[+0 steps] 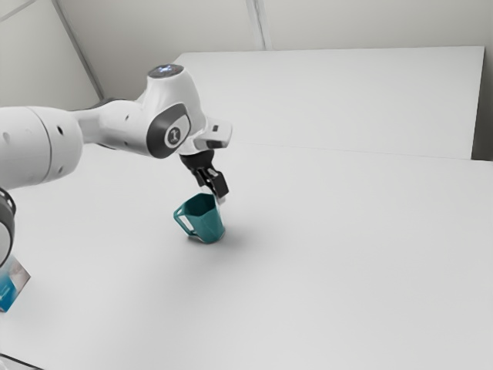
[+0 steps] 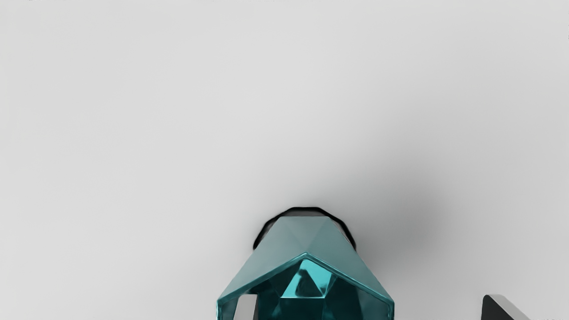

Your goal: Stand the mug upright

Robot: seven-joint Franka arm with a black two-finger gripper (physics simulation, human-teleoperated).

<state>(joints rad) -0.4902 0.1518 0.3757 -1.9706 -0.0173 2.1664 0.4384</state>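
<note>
The teal faceted mug [image 1: 206, 223] is on the table in the exterior view, its mouth facing up and its body leaning a little toward the exterior view's left, where its handle points. My gripper [image 1: 219, 197] is at the mug's rim, on the side away from the handle. In the wrist view my gripper [image 2: 374, 306] stands open, its fingers wide apart. One fingertip [image 2: 246, 307] overlaps the mouth of the mug [image 2: 306, 235], and the other fingertip [image 2: 502, 307] is outside the mug, apart from it. Whether the first finger touches the wall, I cannot tell.
A blue and white box [image 1: 11, 287] lies at the exterior view's left edge, below the arm, with a dark cable [image 1: 21, 361] near the lower left corner. The white table [image 1: 347, 254] extends widely around the mug, and a white panel [image 1: 347, 100] stands behind.
</note>
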